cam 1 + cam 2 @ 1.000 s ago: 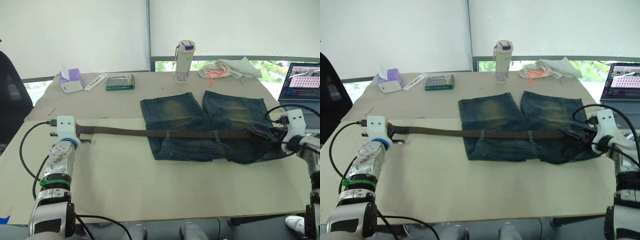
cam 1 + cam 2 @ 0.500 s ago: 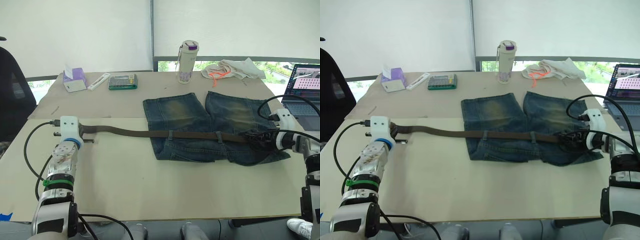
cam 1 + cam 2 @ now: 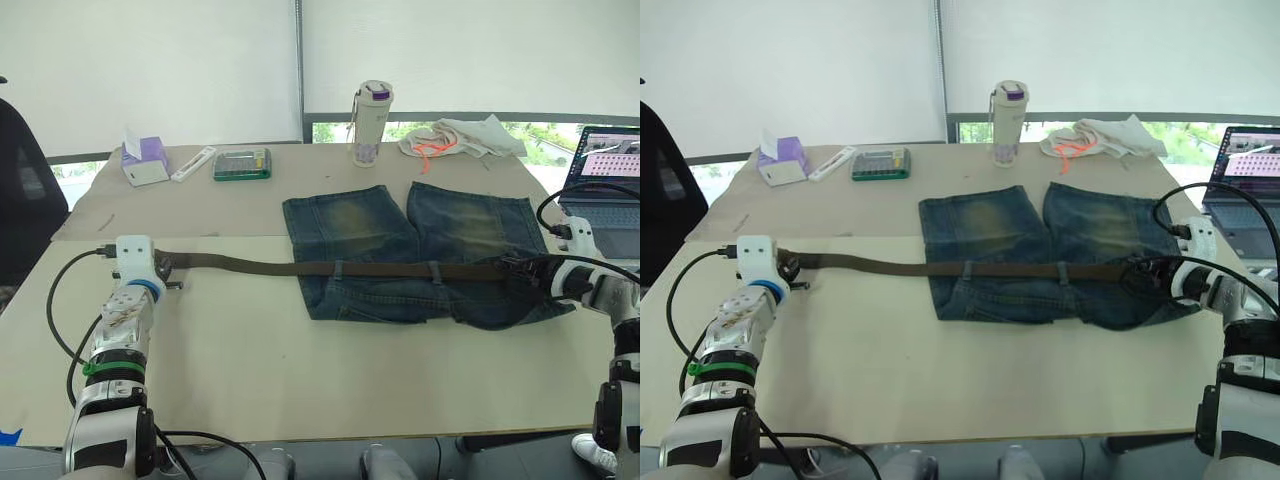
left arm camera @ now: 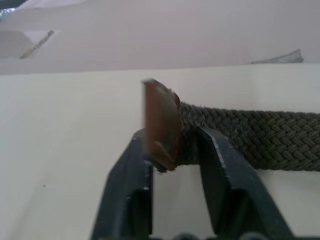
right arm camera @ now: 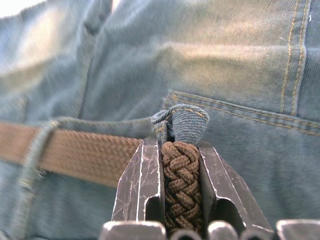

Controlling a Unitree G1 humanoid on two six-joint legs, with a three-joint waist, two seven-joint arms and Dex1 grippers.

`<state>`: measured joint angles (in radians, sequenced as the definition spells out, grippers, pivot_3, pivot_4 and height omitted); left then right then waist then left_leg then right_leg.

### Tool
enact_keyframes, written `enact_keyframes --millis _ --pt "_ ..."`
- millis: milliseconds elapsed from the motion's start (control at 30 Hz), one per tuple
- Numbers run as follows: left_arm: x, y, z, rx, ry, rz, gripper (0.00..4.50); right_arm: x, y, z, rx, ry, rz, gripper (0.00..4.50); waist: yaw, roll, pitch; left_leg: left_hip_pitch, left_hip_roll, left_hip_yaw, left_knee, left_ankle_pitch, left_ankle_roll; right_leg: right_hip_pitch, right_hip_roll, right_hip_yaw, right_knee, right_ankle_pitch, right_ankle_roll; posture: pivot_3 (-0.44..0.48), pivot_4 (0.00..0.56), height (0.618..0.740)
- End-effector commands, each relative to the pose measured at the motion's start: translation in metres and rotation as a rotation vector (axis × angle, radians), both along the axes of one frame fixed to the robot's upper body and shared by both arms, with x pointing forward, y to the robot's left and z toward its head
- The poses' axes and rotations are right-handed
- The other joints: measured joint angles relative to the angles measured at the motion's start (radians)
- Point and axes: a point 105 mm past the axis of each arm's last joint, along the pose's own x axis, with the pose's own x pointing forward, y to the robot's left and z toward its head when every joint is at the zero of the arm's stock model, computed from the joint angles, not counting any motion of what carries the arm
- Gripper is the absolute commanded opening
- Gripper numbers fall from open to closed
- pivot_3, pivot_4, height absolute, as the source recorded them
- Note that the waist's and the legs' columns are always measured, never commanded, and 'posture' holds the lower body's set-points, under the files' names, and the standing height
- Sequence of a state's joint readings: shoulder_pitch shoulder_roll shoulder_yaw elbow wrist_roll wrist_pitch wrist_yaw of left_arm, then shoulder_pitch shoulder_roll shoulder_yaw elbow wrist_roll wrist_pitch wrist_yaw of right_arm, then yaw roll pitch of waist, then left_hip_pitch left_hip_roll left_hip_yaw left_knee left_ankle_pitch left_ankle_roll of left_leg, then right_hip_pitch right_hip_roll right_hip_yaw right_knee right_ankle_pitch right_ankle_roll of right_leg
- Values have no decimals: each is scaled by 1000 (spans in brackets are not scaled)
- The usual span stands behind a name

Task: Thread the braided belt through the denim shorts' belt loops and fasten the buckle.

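Observation:
The denim shorts [image 3: 400,225] lie flat at mid-table with the waistband toward me. The braided belt [image 3: 380,268] runs along that waistband under two belt loops [image 3: 338,270] and stretches far out to the left. My left gripper [image 3: 160,268] is at the belt's brown leather tip [image 4: 162,122], fingers [image 4: 132,170] parted, with the tip loose between them. My right gripper [image 5: 181,145] is shut on the braided belt [image 5: 181,175] right in front of another belt loop [image 5: 182,122] at the shorts' right side. The buckle is hidden.
Along the far edge stand a tissue box [image 3: 141,160], a white remote [image 3: 191,163], a calculator [image 3: 240,163], a bottle [image 3: 371,123] and a whitish cloth with orange cord [image 3: 460,137]. A laptop [image 3: 605,175] sits at the far right. Black cables trail from both wrists.
The left fingers have parted from the belt's tip. The right fingers have closed on the belt at the shorts' right side, and that arm has shifted slightly at the same height.

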<state>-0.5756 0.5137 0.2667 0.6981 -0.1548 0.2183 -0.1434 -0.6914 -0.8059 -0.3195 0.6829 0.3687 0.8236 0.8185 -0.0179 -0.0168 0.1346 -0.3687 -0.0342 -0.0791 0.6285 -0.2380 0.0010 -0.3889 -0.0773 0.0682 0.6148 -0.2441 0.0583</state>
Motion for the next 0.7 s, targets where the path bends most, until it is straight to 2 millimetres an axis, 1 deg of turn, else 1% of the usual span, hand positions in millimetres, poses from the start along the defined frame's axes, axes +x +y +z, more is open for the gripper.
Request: enact_keyframes --millis 33,100,167,200,300,333,367,400,433,467,533,567,600,633,700 --pt "-1 23 21 77 -54 128 2823 -1 10 27 155 -110 -31 353 -2 0 0 0 0 0 0 0 0 0 0 0 0 0 0 0 150 740" --pt "2 26 35 129 -105 151 3514 -4 18 29 229 -125 -42 353 -3 0 0 0 0 0 0 0 0 -1 0 0 1 0 0 0 150 740" --pt "8 20 48 146 -162 134 4152 -8 25 29 272 -131 -48 353 0 0 0 0 1 0 0 0 0 -1 0 0 1 0 0 0 150 740" --pt "13 12 57 149 -198 99 4486 -9 28 30 291 -135 -54 353 1 0 0 -1 1 0 0 0 0 -1 0 0 1 0 0 0 150 740" --pt "26 -12 78 163 -278 4 4500 -13 35 31 347 -147 -65 353 5 0 0 -1 1 0 0 0 0 -1 -1 0 1 0 0 0 150 740" --pt "30 -23 87 163 -311 -38 4500 -15 38 31 362 -153 -68 353 5 0 0 -1 0 0 0 0 -1 -1 -1 0 1 0 0 0 150 740" --pt "36 -42 97 145 -358 -118 4500 -16 40 31 362 -156 -71 353 5 0 0 -1 0 0 0 0 -1 -1 -1 0 1 0 0 0 150 740" --pt "40 -55 105 131 -391 -174 4500 -18 41 31 360 -157 -75 353 6 0 0 -1 0 0 0 0 -1 -1 -1 0 1 0 0 0 150 740" --pt "44 -82 110 103 -415 -312 4500 -19 41 32 367 -161 -82 353 7 0 0 -1 0 0 0 0 -1 -1 -1 0 1 0 0 0 150 740" --pt "45 -110 111 73 -423 -453 4500 -20 40 35 387 -170 -88 353 8 0 0 -1 0 0 0 0 -1 -1 -1 0 1 0 0 0 150 740" --pt "42 -159 106 37 -403 -690 4500 -21 39 39 419 -181 -93 353 9 0 0 -2 -1 1 0 0 -1 -1 -2 0 0 0 0 0 150 740" --pt "41 -174 100 28 -373 -765 4500 -21 39 39 419 -178 -90 353 8 0 0 -2 -1 1 0 0 -1 0 -2 0 0 1 0 0 150 740" --pt "40 -181 95 24 -351 -808 4500 -22 40 39 417 -175 -88 353 6 0 0 -2 -2 2 0 0 -1 0 -2 0 0 1 0 0 150 740" --pt "38 -195 87 -6 -311 -879 4500 -22 40 37 404 -167 -86 353 1 0 0 -2 -2 3 0 1 -1 0 -1 0 0 1 0 0 150 740" --pt "35 -216 72 -61 -239 -976 4500 -23 40 33 388 -156 -91 353 -11 0 0 -2 0 4 0 0 0 0 1 0 0 0 0 0 150 740"
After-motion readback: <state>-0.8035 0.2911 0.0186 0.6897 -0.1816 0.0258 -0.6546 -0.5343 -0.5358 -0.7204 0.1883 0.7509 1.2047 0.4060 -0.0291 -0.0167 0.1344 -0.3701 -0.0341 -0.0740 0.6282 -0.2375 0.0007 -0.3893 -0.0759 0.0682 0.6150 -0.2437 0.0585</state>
